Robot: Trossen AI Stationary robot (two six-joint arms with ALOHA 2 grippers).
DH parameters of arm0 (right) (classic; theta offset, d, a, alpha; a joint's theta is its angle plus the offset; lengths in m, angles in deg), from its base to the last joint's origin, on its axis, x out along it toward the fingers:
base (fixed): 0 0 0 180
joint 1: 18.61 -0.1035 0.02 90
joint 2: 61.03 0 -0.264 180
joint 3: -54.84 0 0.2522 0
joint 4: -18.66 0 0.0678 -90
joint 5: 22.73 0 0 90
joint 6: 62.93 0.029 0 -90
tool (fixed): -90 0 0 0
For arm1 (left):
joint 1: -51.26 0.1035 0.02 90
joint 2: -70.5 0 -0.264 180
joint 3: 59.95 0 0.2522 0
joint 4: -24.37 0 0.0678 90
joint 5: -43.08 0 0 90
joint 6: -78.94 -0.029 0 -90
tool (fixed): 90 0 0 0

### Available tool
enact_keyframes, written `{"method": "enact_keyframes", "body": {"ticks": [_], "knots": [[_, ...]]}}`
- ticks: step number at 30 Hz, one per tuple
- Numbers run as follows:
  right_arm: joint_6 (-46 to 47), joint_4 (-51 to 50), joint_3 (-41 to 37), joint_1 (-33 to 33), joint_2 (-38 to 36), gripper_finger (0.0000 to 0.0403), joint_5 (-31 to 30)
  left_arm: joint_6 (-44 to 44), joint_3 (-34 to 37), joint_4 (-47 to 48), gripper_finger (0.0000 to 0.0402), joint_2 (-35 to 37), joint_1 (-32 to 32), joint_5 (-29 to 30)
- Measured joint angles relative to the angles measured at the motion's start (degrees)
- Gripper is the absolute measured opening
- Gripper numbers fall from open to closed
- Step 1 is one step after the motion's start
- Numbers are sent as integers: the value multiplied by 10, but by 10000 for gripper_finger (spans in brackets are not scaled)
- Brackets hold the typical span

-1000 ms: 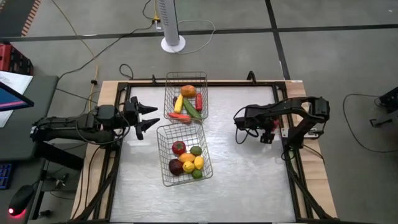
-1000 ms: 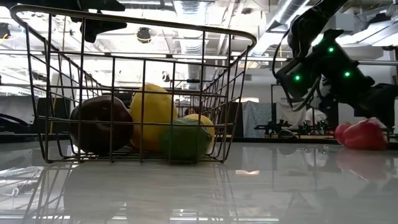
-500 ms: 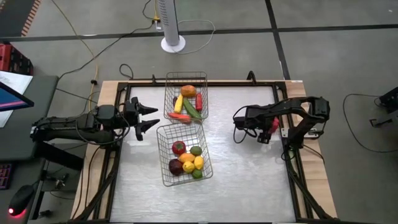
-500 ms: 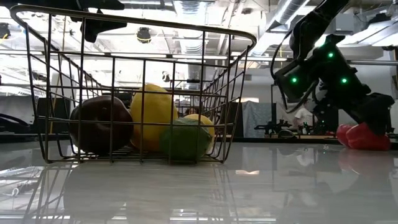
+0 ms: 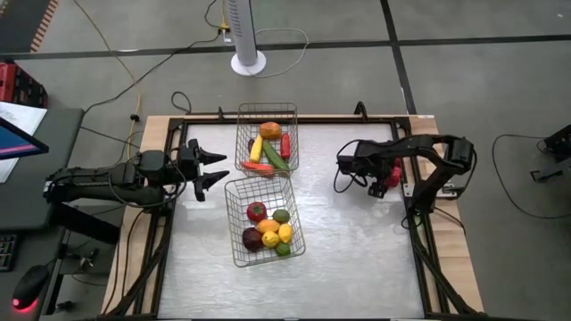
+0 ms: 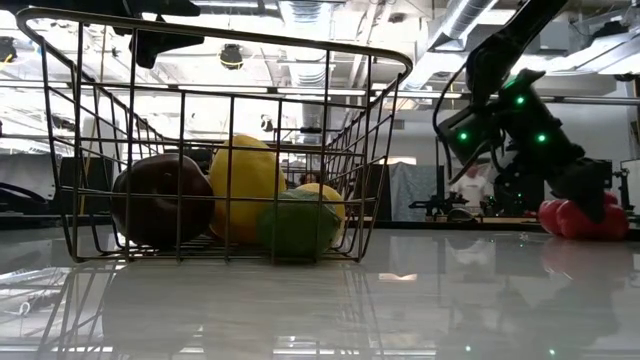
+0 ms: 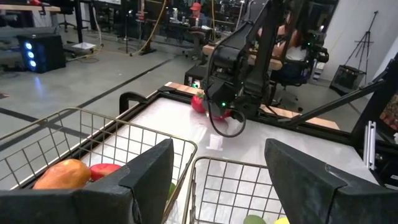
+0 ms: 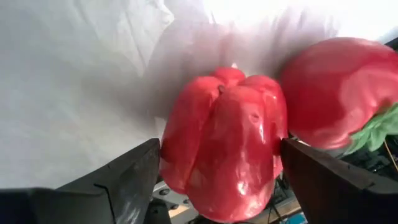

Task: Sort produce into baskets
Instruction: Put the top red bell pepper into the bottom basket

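I'm looking into a robotics lab: grey concrete floor (image 5: 464,89) with trailing cables (image 5: 116,53), exposed ceiling ducts (image 6: 300,15), tripod stands (image 7: 364,46), and a person seated (image 7: 292,46) beyond my bench (image 5: 348,241).

occluded: red pepper (image 5: 390,178) mostly under right gripper (image 5: 384,180) in high view | cut off: second red piece (image 8: 345,93) at right wrist frame edge | unclear: far basket (image 5: 267,136) contents, low view

Two baskets, two arms, and produce in three groups.

The far basket (image 5: 267,136) holds about five pieces, the near basket (image 5: 264,220) about six, and two red pieces (image 8: 230,149) sit at the right gripper (image 5: 384,177), one between its open jaws, one just beside them.
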Motion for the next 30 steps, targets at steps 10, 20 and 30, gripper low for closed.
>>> {"method": "enact_keyframes", "body": {"ticks": [10,20,30], "knots": [[-15,3,0,25,0,282,0,-6,0,0,239,0,0,0],[-8,-21,57,-1,1,217,11,-5,0,0,239,0,0,0],[-17,-71,219,-46,0,152,12,-3,0,3,239,0,0,-7]]}}
